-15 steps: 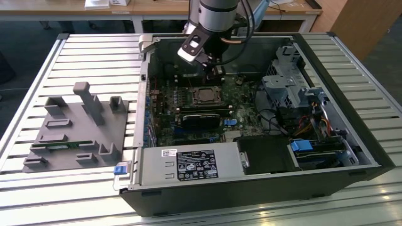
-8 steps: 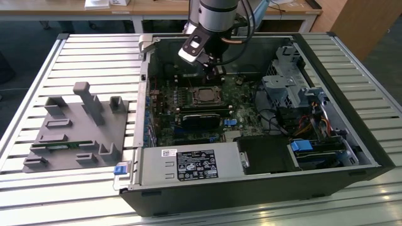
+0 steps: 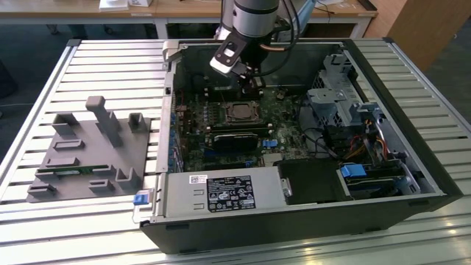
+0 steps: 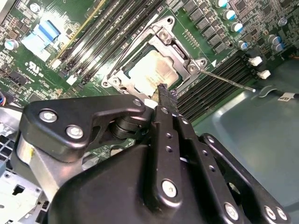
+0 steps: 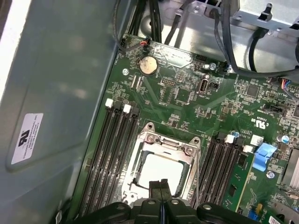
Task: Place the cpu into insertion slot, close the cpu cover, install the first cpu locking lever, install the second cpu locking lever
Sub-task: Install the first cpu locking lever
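The cpu (image 4: 150,70) (image 5: 161,171) (image 3: 240,112), a flat silver-grey square, lies in the insertion slot (image 5: 140,161) on the green board. The cpu cover (image 4: 177,52) (image 5: 164,142), a silvery frame with a square window, lies flat around the chip. From one corner of the socket a thin metal locking lever (image 4: 230,80) sticks out over the memory slots. My gripper (image 4: 162,88) (image 5: 160,183) (image 3: 251,84) hangs just above the socket's edge. Its dark fingers are shut together with nothing between them. Whether they touch the cover cannot be made out.
Long black memory slots (image 5: 114,149) (image 5: 223,163) flank the socket. The open computer case (image 3: 412,165) holds a power supply (image 3: 220,193), a drive cage (image 3: 342,94) and cables (image 3: 324,141). A grey fixture block (image 3: 96,149) stands on the slatted table at the exterior view's left.
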Controlling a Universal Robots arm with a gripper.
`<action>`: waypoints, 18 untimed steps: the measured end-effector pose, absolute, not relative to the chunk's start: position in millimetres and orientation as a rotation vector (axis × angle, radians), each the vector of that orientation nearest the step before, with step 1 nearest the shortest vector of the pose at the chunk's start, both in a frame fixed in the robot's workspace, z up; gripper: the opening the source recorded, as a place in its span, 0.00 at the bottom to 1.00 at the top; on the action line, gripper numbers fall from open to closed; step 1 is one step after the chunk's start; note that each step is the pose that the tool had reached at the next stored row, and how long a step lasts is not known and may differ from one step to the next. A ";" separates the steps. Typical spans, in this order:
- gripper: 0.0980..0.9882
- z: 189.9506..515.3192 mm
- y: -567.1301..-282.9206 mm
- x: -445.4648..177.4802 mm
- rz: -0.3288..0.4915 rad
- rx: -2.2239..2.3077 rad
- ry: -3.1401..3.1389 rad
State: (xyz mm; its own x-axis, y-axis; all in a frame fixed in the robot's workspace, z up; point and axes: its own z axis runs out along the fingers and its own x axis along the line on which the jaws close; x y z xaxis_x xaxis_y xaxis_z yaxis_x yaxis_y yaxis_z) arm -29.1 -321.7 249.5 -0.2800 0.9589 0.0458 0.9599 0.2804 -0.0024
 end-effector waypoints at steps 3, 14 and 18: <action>0.01 249.5 -321.7 -29.1 -0.039 -1.847 -2.493; 0.01 249.5 -321.7 -29.1 -0.038 -1.799 -2.528; 0.01 249.6 -321.7 -29.1 -0.038 -1.782 -2.540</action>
State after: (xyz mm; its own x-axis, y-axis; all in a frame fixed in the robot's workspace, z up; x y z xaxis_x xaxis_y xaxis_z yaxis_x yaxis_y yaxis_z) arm -29.1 -321.7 249.6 -0.3401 0.9393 0.0458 0.9402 0.3405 -0.0024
